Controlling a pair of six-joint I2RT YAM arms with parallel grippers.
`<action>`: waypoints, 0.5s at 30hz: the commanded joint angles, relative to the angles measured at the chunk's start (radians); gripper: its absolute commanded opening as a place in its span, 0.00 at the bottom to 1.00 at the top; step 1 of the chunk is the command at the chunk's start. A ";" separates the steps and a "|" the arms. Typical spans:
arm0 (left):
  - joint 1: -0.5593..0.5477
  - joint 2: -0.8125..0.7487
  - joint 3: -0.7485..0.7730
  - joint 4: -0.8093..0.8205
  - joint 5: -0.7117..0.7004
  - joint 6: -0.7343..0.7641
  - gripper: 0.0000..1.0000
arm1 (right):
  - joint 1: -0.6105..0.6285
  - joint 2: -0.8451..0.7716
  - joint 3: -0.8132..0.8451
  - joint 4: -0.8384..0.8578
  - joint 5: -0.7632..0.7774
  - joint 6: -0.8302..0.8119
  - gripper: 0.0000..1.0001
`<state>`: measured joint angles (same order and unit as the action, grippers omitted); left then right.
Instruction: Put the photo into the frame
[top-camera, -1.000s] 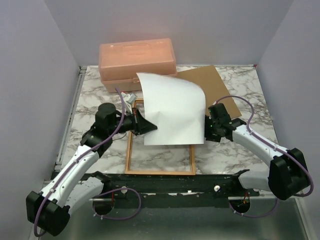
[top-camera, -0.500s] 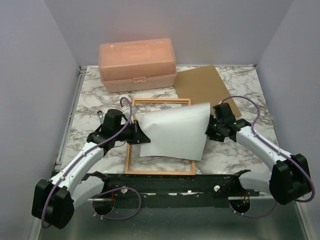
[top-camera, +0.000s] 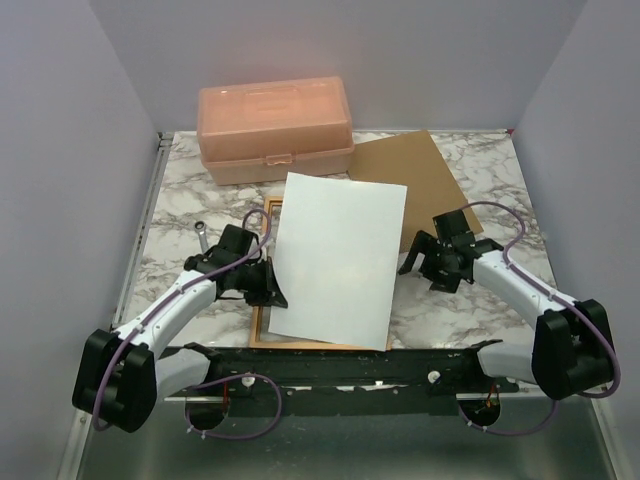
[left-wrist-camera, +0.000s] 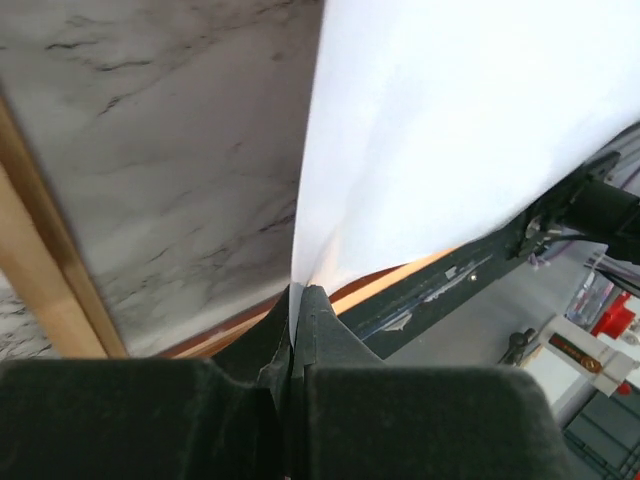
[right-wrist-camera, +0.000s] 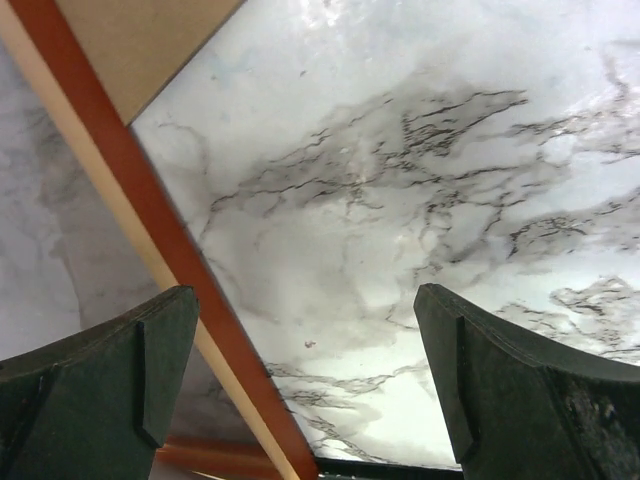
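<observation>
- No lettering shows on the white back of the photo (top-camera: 335, 260). A small tag at the lower right of the left wrist view is too blurred to read.
- The left arm reaches in from the near-left corner of the table (top-camera: 445, 322), with its forearm slanting toward the middle.
- The left claw (top-camera: 274, 294) is pinched tight on the photo's left edge, close to its near corner.
- In the left wrist view the sheet rises and curves up out of the closed claw (left-wrist-camera: 298, 302).
- The right arm bends in from the near-right corner. The right claw (top-camera: 422, 266) is just beside the photo's right edge and not touching it.
- The right claw's fingers (right-wrist-camera: 110, 370) are spread wide with nothing between them, over bare marble and a reddish bar of the frame (right-wrist-camera: 150, 240).
- The photo lies white side up, slightly skewed, over most of the frame (top-camera: 259, 330), in the middle of the table toward the near edge.
- A peach box (top-camera: 275, 125) sits at the far edge, and a brown board (top-camera: 420, 175) lies just to its right.
</observation>
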<state>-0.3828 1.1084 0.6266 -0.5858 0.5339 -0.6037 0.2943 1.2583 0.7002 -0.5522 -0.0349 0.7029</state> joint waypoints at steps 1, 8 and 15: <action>0.019 0.010 0.046 -0.078 -0.098 -0.008 0.00 | -0.053 0.028 -0.011 -0.023 -0.003 0.013 1.00; 0.033 0.037 0.081 -0.125 -0.176 0.010 0.00 | -0.067 0.018 -0.004 0.004 -0.044 0.014 1.00; 0.033 0.068 0.105 -0.124 -0.139 0.061 0.00 | -0.067 0.018 -0.015 0.029 -0.084 0.002 1.00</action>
<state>-0.3546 1.1557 0.6960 -0.6910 0.3931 -0.5922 0.2291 1.2793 0.7002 -0.5468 -0.0780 0.7067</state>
